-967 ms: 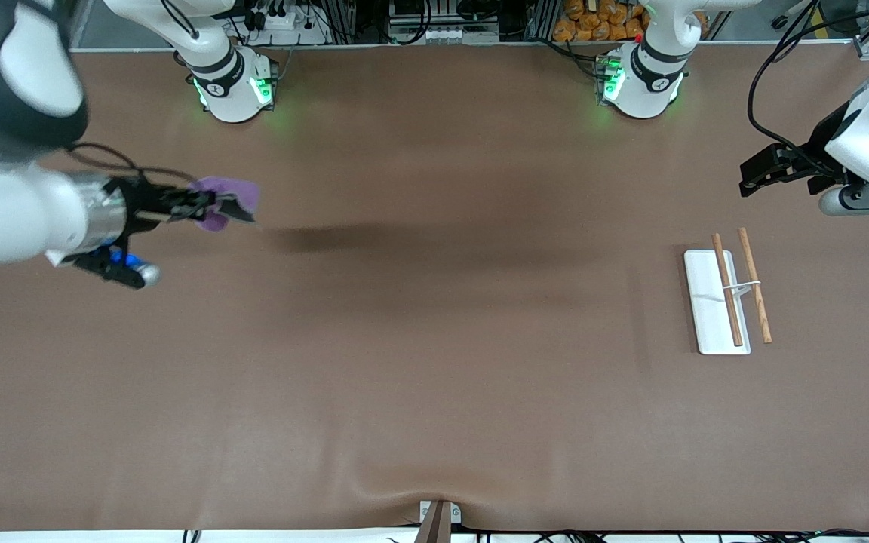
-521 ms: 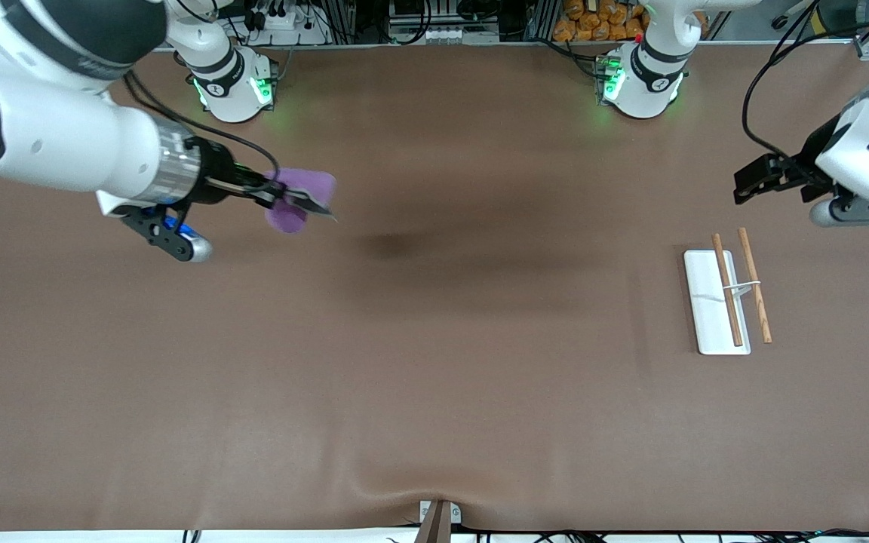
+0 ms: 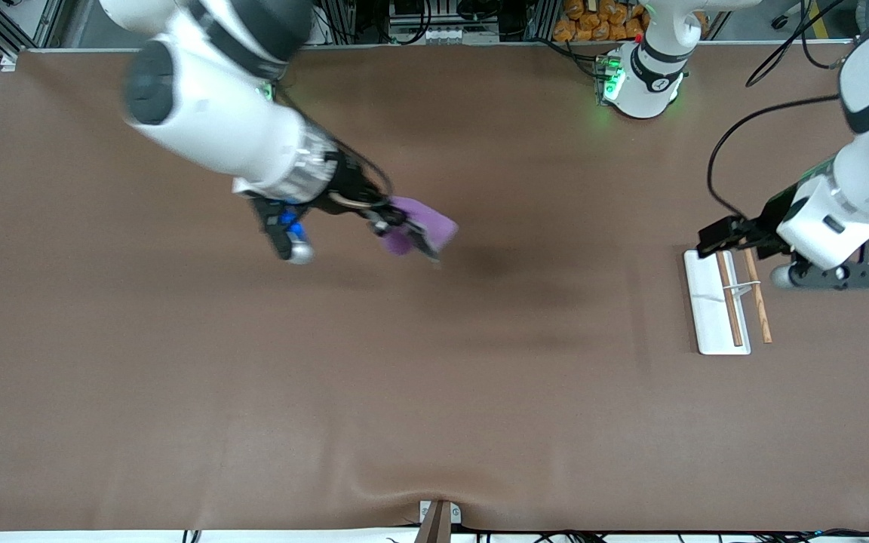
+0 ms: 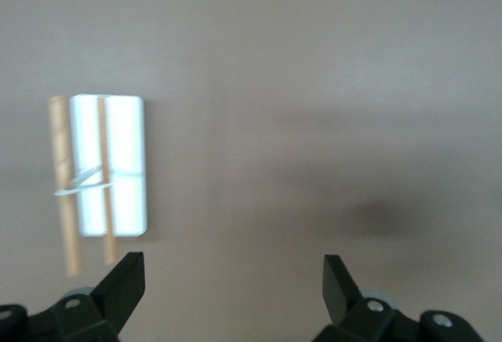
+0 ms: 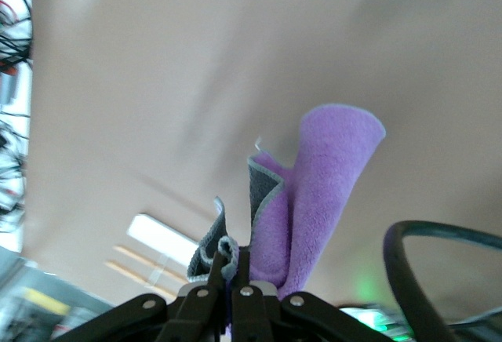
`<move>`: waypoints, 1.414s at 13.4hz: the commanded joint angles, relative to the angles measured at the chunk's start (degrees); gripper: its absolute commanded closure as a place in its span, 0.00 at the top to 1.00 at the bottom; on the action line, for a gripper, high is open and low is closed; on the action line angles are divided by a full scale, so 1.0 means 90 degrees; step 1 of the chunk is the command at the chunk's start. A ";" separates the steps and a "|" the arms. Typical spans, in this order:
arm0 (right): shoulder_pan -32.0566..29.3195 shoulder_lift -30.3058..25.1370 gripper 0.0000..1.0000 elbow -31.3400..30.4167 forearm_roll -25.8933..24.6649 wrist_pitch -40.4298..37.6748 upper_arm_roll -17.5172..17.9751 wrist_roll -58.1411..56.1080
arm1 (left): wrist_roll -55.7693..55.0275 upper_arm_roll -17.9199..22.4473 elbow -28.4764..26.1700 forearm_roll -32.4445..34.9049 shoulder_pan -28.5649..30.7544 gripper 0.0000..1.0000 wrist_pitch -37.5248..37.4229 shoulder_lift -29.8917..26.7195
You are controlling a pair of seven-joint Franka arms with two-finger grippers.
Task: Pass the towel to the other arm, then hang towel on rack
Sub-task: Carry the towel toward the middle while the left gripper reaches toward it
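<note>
Purple towel in the air, ready for you to hand over

Soft and limp, the one towel [image 5: 314,209] hangs bunched from the right gripper [image 3: 397,223], whose fingers are pinched shut on its folded edge; it looks light, so have the other arm take a free corner clear of those fingers. Your left gripper [image 4: 234,279] hovers with fingers wide apart and empty, high above and off to one side of the one rack [image 3: 715,302] and its two wooden rods.
</note>
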 commanded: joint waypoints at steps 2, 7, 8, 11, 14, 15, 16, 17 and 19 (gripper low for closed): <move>0.0379 0.0431 0.00 0.0148 0.0402 0.1567 -0.0070 0.1938 | -0.0207 0.0001 0.0363 -0.0730 -0.0049 1.00 0.0341 0.0535; 0.0428 0.0646 0.00 0.0148 0.1240 0.2508 -0.0080 0.2988 | -0.1669 -0.0067 0.0382 -0.1130 -0.0420 1.00 0.1307 0.1023; 0.0554 0.0734 0.00 0.0148 0.1252 0.2828 -0.0080 0.3017 | -0.2041 -0.0067 0.0431 -0.1247 -0.0507 1.00 0.1551 0.1121; 0.0829 0.0881 0.00 0.0157 0.1213 0.3222 -0.0109 0.3027 | -0.2853 -0.0086 0.0548 -0.1647 -0.0761 1.00 0.2148 0.1375; 0.0829 0.0871 0.00 0.0148 0.1203 0.3183 -0.0109 0.3017 | -0.3885 -0.0087 0.0548 -0.1892 -0.0966 1.00 0.2383 0.1434; 0.0829 0.0871 0.00 0.0148 0.1194 0.3173 -0.0109 0.3007 | -0.4267 -0.0087 0.0539 -0.1883 -0.0996 1.00 0.2383 0.1415; 0.0800 0.0852 0.00 0.0148 0.1184 0.3135 -0.0119 0.2998 | -0.4609 -0.0087 0.0539 -0.1873 -0.1006 1.00 0.2383 0.1366; 0.0780 0.0842 0.00 0.0148 0.1136 0.2989 -0.0119 0.2978 | -0.4883 -0.0096 0.0500 -0.1893 -0.0997 1.00 0.2374 0.1356; 0.0761 0.0832 0.00 0.0157 0.1106 0.2851 -0.0109 0.2978 | -0.5528 -0.0096 0.0470 -0.1825 -0.1094 1.00 0.2228 0.1259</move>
